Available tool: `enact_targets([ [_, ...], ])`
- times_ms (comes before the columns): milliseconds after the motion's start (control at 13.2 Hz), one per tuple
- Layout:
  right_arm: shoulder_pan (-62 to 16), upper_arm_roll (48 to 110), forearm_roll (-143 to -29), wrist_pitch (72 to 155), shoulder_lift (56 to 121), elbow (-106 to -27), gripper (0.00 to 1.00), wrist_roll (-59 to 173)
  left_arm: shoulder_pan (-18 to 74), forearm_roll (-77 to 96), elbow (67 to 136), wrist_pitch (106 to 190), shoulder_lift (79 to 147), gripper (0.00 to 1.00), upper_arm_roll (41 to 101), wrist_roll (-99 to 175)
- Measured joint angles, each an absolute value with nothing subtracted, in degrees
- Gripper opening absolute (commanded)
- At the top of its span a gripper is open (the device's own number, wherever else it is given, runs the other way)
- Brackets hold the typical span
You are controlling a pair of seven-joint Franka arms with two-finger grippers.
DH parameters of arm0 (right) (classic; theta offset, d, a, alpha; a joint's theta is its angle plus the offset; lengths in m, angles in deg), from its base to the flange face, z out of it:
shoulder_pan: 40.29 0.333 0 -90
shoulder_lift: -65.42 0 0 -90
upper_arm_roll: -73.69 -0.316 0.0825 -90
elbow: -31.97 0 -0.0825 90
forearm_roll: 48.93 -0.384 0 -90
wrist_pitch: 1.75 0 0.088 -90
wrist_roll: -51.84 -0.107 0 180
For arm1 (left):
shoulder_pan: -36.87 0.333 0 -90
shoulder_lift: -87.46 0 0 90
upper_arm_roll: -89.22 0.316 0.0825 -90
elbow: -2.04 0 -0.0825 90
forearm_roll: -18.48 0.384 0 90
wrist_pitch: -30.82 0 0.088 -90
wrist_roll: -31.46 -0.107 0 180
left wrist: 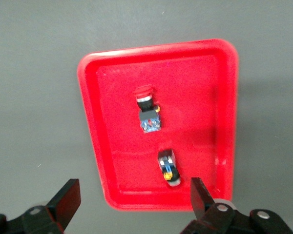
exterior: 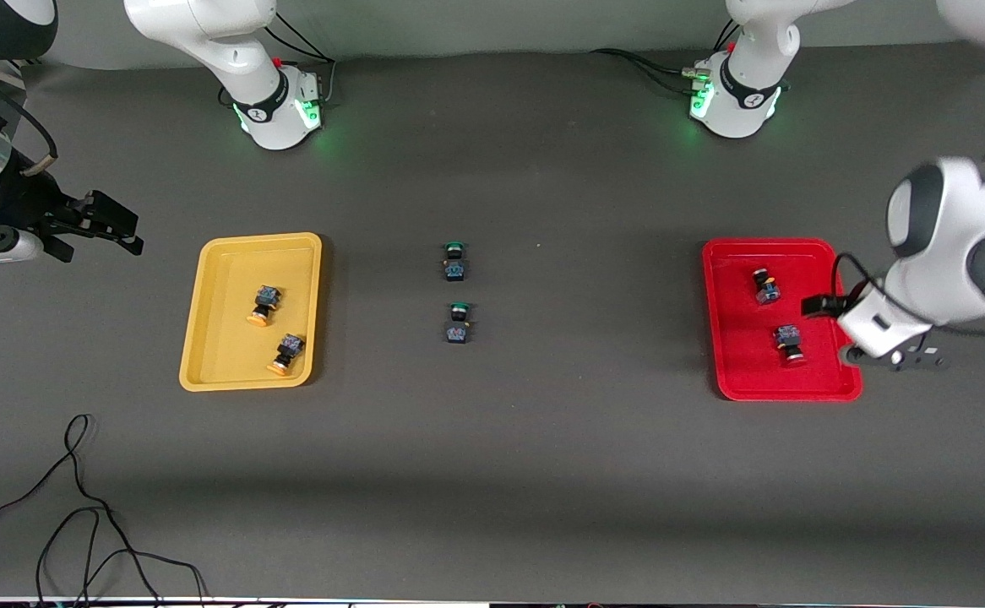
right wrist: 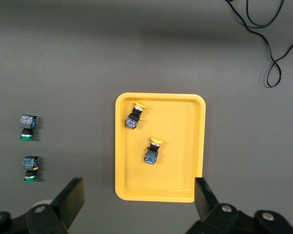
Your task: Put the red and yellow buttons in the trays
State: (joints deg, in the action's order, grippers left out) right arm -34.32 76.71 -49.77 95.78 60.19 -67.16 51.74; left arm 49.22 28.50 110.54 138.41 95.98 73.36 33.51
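**Four buttons sit in their trays**

Front view: two yellow buttons (exterior: 265, 304) (exterior: 286, 353) lie in the yellow tray (exterior: 214, 338), two red buttons (exterior: 766, 286) (exterior: 790, 344) in the red tray (exterior: 737, 371); two green buttons (exterior: 455, 261) (exterior: 459, 323) lie between the trays.

Left wrist view: the left gripper (left wrist: 133, 197) hangs wide open and empty over the red tray's edge.

Right wrist view: the right gripper (right wrist: 139, 199) gapes empty above the table.

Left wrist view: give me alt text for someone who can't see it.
A red tray on the dark table holds two buttons with red caps, one lying above the other in the view, not touching. The left gripper hangs open above the tray's rim, holding nothing.
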Motion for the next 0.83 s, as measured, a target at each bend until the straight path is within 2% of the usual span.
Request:
enact_targets([
  [303,-34.32,76.71,-49.77,95.77,60.21,-67.00,1.00,51.74,47.89,23.17,106.53,131.01,85.77,1.00,73.52,34.21],
  [606,-34.33,76.71,-49.77,95.77,60.21,-66.99,1.00,51.74,47.83,22.23,99.98,126.67,85.39,1.00,74.23,34.16],
  [682,-34.32,76.71,-49.77,95.77,60.21,-66.99,1.00,51.74,46.79,22.23,99.65,126.65,85.68,1.00,75.26,34.15],
  [833,-34.33,76.72,-49.77,95.77,60.21,-66.99,1.00,51.74,38.82,22.23,99.17,126.65,86.44,1.00,83.89,34.15],
])
